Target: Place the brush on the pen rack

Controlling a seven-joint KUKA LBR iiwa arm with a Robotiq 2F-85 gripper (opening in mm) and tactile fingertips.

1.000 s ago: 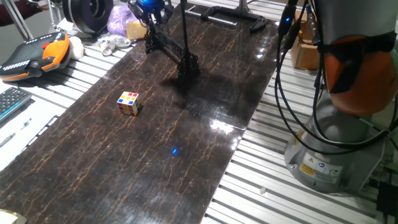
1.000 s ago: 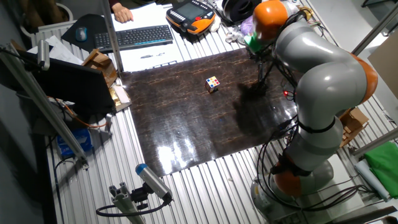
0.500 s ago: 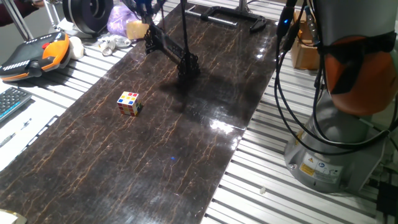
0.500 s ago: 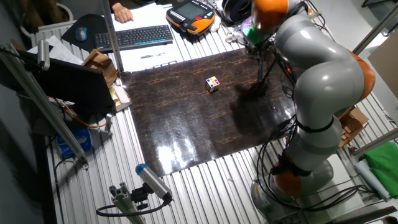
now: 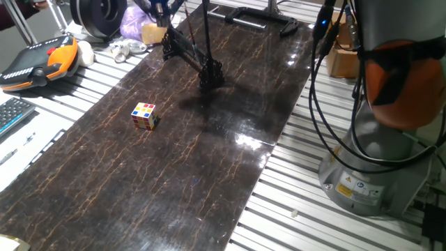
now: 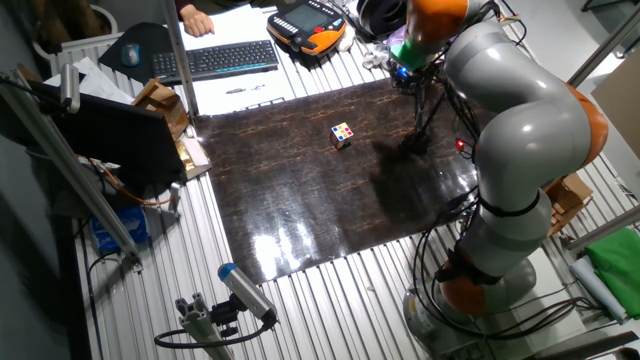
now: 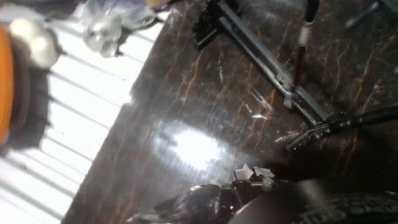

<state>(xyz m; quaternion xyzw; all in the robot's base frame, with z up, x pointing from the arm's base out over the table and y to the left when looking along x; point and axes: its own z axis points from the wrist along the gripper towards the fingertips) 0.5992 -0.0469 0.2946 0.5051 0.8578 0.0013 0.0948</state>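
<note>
Pen rack [image 5: 188, 52] near table [image 5: 174, 181] edge — far end

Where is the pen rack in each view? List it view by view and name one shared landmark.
One fixed view: the pen rack is at upper centre, on the far end of the dark tabletop.
The other fixed view: it is at upper right, beside the arm.
Hand view: its bar runs diagonally across the upper right.
Shared landmark: the puzzle cube, seen in both fixed views only.

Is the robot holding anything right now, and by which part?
Apparently nothing: the brush leans at the pen rack, apart from the gripper, which is barely in view.
</note>
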